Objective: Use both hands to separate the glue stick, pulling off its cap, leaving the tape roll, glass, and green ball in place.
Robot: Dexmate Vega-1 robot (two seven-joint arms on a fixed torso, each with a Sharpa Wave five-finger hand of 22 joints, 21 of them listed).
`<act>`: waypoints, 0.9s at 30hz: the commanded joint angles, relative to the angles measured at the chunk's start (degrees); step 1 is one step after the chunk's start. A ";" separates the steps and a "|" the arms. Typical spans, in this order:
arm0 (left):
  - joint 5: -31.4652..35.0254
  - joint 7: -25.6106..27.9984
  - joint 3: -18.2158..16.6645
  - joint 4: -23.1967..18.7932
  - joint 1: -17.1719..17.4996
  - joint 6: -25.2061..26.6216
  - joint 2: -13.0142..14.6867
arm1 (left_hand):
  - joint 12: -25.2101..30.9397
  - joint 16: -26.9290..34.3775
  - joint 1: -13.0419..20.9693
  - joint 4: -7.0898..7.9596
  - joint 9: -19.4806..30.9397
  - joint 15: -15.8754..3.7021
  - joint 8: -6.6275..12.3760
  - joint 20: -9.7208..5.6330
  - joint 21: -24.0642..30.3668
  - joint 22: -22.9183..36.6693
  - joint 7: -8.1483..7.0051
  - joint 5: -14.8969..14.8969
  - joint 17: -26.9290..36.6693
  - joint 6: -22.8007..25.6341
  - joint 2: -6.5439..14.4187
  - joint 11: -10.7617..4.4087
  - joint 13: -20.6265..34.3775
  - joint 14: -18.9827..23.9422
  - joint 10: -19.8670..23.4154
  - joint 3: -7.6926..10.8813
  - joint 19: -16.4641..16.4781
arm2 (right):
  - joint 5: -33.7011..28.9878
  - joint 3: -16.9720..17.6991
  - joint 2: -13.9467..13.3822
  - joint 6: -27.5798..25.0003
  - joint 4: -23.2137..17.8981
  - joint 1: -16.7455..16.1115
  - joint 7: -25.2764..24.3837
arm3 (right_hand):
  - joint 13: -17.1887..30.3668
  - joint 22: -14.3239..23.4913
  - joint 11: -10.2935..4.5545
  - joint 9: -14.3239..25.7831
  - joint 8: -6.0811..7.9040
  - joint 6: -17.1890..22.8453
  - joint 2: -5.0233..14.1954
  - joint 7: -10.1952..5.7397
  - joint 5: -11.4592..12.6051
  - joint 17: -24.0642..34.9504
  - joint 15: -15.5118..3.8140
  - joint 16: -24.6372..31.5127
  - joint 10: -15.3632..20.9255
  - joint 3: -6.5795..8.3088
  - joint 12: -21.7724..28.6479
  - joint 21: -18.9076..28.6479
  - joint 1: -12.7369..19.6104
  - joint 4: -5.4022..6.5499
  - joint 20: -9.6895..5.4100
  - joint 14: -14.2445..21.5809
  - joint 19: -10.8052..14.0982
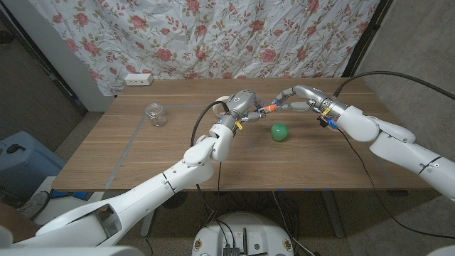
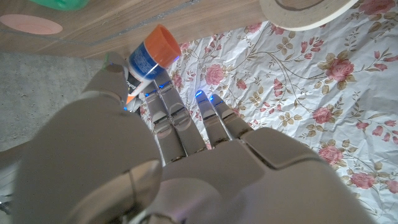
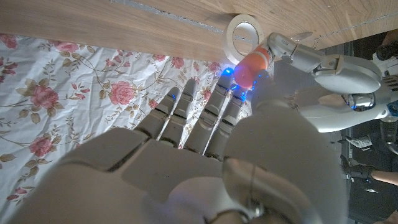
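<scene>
My left hand [image 1: 240, 107] and right hand [image 1: 295, 97] both grip the glue stick [image 1: 268, 109] above the counter [image 1: 178, 156], cap [image 3: 252, 67] still on.

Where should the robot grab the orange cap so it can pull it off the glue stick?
Probably around the cap's round sides, the right hand coming from its own side. The glue stick lies level between both hands, and the left hand holds the other end.
</scene>
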 commanded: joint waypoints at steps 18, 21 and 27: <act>0.34 -0.08 -0.03 -0.75 0.59 1.08 0.31 | 0.47 -0.23 2.17 0.18 0.61 -8.73 0.29 -2.44 -0.25 0.25 -1.07 0.30 0.10 6.36 2.55 -2.19 0.10 0.58 2.53 -0.10 -0.14 | 0.28 1.19 -1.00 1.15 -0.17 -0.57 -0.17 | 0.32 0.19 0.19 0.24 0.09 1.00 0.41 -0.20 -0.26 0.06 -8.81 0.38 0.72 -0.28 -0.35 0.13 0.58 -0.04 -0.21 0.77 0.49; 0.28 -0.07 -0.07 -0.79 0.63 0.89 0.47 | 0.46 -0.23 2.17 0.18 0.62 -8.73 0.32 -2.44 -0.25 0.25 -1.12 0.29 0.10 6.42 2.56 -2.18 0.10 0.58 2.51 -0.11 -0.13 | 0.14 1.38 -1.15 1.18 -0.36 -0.72 -0.28 | 0.33 0.19 0.19 0.24 0.06 1.00 0.44 -0.21 -0.29 0.08 -8.76 0.43 0.72 -0.32 -0.39 0.11 0.57 -0.01 -0.24 0.87 0.49; 0.35 -0.36 -0.22 -1.10 0.90 1.56 0.47 | 0.45 -0.22 2.17 0.19 0.62 -8.73 0.29 -2.48 -0.24 0.25 -1.09 0.29 0.10 6.36 2.57 -2.17 0.10 0.59 2.48 -0.14 -0.14 | -0.11 1.79 -1.49 1.03 -0.83 -1.04 -0.36 | 0.33 0.19 0.18 0.23 -0.07 0.91 0.32 -0.23 -0.33 0.03 -8.70 0.37 0.67 -0.40 -0.53 0.09 0.68 -0.07 -0.14 0.90 0.53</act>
